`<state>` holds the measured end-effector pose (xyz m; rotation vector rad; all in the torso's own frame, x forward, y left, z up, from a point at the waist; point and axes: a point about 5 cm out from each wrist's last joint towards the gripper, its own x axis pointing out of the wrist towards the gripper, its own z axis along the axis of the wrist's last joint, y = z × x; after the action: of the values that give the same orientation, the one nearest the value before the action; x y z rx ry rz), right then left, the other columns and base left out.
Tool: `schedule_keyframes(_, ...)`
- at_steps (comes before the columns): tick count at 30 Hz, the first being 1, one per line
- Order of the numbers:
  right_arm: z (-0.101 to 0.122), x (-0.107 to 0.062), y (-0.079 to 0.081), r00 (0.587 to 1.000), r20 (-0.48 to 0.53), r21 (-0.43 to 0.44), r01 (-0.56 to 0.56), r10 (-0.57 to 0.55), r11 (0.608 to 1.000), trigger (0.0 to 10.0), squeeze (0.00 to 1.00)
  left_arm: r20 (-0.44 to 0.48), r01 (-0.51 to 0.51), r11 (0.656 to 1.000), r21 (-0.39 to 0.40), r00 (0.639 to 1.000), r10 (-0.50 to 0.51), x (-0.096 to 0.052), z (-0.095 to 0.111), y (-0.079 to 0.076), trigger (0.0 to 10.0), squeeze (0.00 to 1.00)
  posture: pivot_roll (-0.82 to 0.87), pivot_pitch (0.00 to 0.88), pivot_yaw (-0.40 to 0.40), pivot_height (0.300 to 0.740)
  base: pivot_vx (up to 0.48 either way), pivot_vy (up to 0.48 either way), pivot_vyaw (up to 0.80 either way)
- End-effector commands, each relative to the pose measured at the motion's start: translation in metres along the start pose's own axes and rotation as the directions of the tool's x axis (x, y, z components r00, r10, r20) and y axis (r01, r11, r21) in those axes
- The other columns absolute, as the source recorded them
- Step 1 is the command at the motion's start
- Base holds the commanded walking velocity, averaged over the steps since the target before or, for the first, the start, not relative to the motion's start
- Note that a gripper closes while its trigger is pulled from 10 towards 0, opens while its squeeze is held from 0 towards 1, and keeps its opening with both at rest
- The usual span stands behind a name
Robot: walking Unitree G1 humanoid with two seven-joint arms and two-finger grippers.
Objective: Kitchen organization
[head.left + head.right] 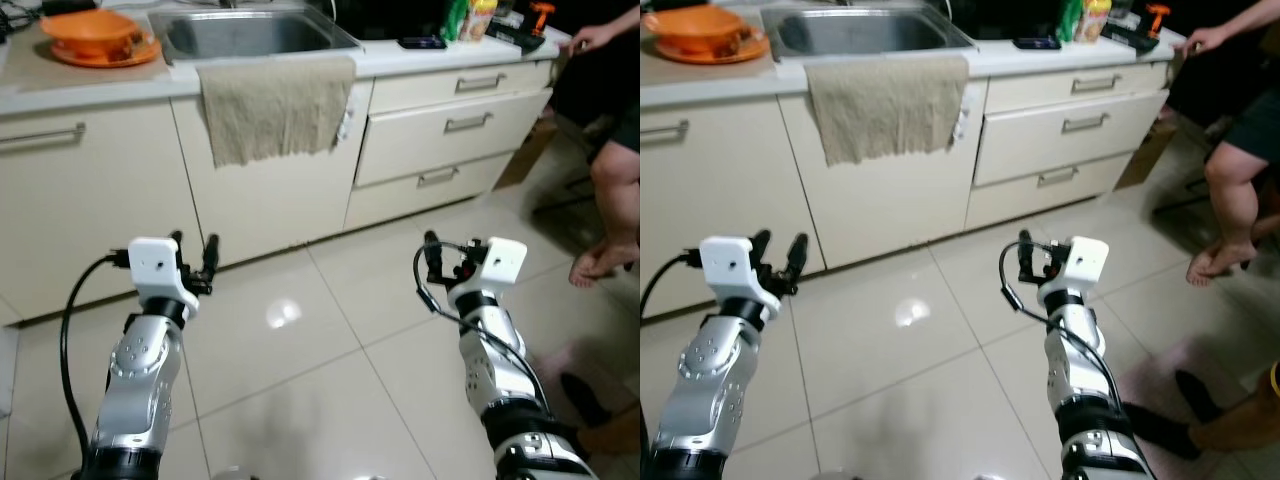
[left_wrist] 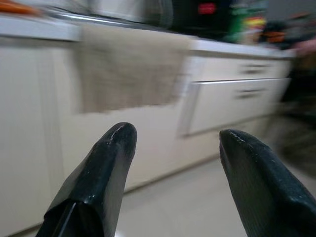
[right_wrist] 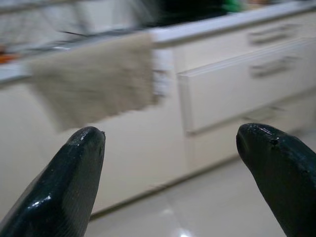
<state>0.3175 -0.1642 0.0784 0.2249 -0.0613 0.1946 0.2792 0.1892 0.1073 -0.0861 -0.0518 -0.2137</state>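
I stand on the tiled floor facing a cream kitchen counter (image 1: 90, 95) with a steel sink (image 1: 245, 35). A beige towel (image 1: 275, 105) hangs over the counter's front edge below the sink. An orange bowl on an orange plate (image 1: 98, 40) sits on the counter left of the sink. My left gripper (image 1: 193, 255) is raised in front of the cabinets, open and empty. My right gripper (image 1: 448, 258) is held up at the same height, open and empty too. Both wrist views look past the fingers (image 2: 106, 163) (image 3: 74, 168) at the towel and the drawers.
Three drawers (image 1: 455, 125) with metal handles are right of the sink. Bottles (image 1: 468, 18), a dark flat item (image 1: 421, 43) and an orange-topped tool (image 1: 538, 20) stand on the counter's right end. A person (image 1: 615, 170) stands at the far right with a hand on the counter.
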Motion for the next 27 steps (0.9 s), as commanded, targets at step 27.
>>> schedule_keyframes(27,0.025,-0.011,-0.008,0.982,0.125,-0.157,0.163,-0.144,0.974,10.0,0.0,0.109,-0.29,0.946,0.146,0.955,0.276,-0.009,0.016,0.013,10.0,0.0,-0.03,0.054,-0.074,0.74,0.0,0.0,0.0)
